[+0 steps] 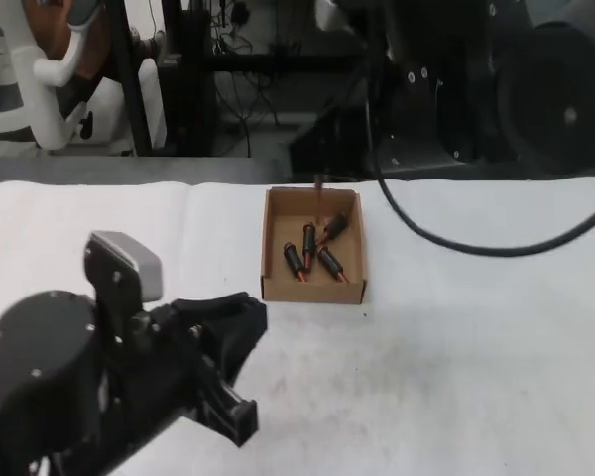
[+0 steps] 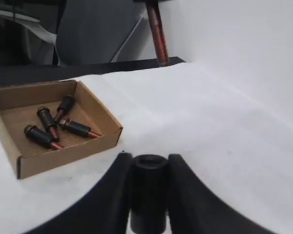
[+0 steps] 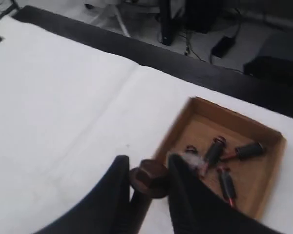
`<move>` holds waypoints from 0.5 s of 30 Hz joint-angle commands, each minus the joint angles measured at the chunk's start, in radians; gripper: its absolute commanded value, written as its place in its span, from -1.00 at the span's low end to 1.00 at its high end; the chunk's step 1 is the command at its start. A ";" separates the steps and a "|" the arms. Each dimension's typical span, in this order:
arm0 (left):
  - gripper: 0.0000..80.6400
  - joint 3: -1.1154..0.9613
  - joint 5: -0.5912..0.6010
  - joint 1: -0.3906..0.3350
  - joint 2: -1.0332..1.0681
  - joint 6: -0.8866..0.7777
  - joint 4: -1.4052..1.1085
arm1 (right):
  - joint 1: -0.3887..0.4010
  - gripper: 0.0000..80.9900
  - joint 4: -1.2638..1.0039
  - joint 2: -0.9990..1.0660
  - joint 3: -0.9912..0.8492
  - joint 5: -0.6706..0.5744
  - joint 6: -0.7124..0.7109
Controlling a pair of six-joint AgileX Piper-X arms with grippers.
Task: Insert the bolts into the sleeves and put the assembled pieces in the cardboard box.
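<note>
My left gripper (image 2: 149, 163) is shut on a black sleeve (image 2: 149, 192), held upright low over the white bench, in front of and left of the cardboard box (image 2: 68, 156). In the high view that gripper (image 1: 240, 315) sits at the near left. My right gripper (image 3: 147, 168) is shut on a copper bolt (image 3: 149, 178), whose brown head shows between the fingers. The bolt (image 1: 319, 203) hangs shank down over the box's (image 1: 312, 293) far edge. Its shank (image 2: 157, 34) also shows in the left wrist view. Several assembled pieces (image 1: 307, 253) (image 2: 49, 122) (image 3: 215, 148) lie in the box (image 3: 234, 113).
A thick black cable (image 1: 456, 238) curves over the bench to the right of the box. White cloth (image 1: 456, 377) covers the bench, with open room at the near right and far left. Dark equipment and a chair (image 1: 40, 69) stand beyond the far edge.
</note>
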 commanded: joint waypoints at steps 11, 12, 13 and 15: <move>-0.95 0.000 -0.015 -0.059 0.130 0.005 -0.245 | 0.117 -0.99 -0.042 -0.012 -0.003 0.004 -0.149; -0.95 0.000 -0.015 -0.059 0.130 0.012 -0.263 | 0.117 -0.99 -0.042 -0.012 -0.003 0.004 -0.149; -0.95 0.000 -0.020 -0.059 0.130 0.018 -0.279 | 0.117 -0.99 -0.042 -0.012 -0.003 0.013 -0.149; -0.95 0.000 -0.042 -0.059 0.130 0.029 -0.303 | 0.119 -0.99 -0.042 -0.012 -0.003 0.039 -0.149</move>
